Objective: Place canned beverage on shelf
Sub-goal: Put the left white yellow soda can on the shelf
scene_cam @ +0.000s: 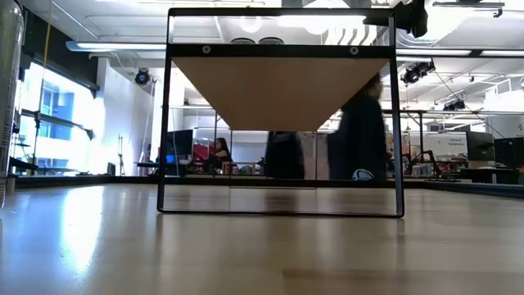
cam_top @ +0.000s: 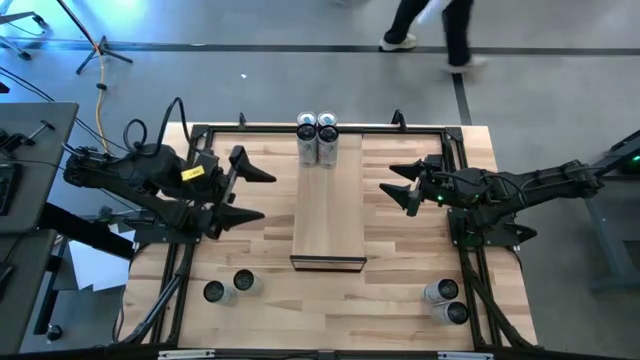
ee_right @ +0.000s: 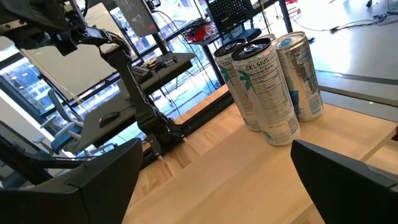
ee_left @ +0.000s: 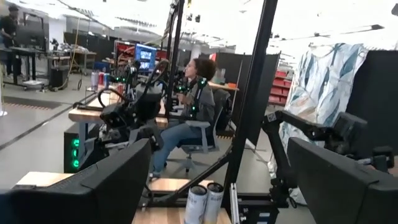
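Note:
The shelf (cam_top: 328, 215) is a long light-wood platform on a black frame in the middle of the table; the low view shows its near end and underside (scene_cam: 278, 90). A cluster of silver cans (cam_top: 317, 138) stands upright on its far end, also seen in the right wrist view (ee_right: 267, 87). My left gripper (cam_top: 256, 193) is open and empty left of the shelf. My right gripper (cam_top: 392, 184) is open and empty right of the shelf, pointing toward it.
Two cans (cam_top: 230, 287) stand on the table near its front left, and two more (cam_top: 446, 302) near its front right. One can shows at the low view's left edge (scene_cam: 10, 98). A person (cam_top: 430, 30) walks past beyond the far edge.

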Controlling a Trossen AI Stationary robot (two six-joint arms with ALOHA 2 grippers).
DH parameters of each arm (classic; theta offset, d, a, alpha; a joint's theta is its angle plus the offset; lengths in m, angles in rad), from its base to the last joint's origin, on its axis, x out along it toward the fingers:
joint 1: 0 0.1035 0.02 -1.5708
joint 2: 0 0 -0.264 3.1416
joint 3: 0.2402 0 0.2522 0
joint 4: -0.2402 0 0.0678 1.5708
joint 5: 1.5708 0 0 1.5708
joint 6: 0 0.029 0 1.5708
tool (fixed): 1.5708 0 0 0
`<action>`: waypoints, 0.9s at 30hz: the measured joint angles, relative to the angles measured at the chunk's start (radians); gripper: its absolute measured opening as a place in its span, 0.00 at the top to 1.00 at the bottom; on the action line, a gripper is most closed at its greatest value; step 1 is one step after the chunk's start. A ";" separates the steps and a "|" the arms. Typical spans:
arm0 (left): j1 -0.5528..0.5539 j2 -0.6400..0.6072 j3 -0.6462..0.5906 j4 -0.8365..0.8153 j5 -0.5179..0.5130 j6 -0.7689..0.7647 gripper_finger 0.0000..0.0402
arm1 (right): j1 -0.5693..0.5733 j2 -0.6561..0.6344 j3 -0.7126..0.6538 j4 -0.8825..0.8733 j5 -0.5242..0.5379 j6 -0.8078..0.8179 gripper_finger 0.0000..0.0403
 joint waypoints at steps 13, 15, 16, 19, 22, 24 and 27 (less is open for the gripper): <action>0.000 -0.003 0.000 0.100 0.002 -0.001 0.13 | 0.000 0.000 0.000 0.000 0.000 0.000 0.02; 0.000 -0.003 0.000 0.101 0.013 -0.008 0.13 | 0.000 0.000 0.000 0.000 0.000 -0.002 0.02; 0.000 -0.003 0.000 0.097 0.021 -0.018 0.13 | 0.000 0.000 0.000 0.000 0.000 -0.002 0.02; -0.004 -0.002 0.009 0.043 0.064 -0.033 0.13 | 0.000 0.000 0.000 -0.005 0.000 -0.003 0.02; -0.039 0.020 0.091 -0.170 0.044 -0.052 0.13 | 0.000 0.000 0.000 -0.015 0.000 -0.003 0.02; -0.073 0.063 0.175 -0.347 0.001 -0.063 0.13 | 0.000 0.000 0.000 -0.024 0.000 -0.005 0.02; -0.133 0.154 0.311 -0.570 -0.022 -0.063 0.13 | 0.000 0.000 0.000 -0.025 0.001 -0.038 0.02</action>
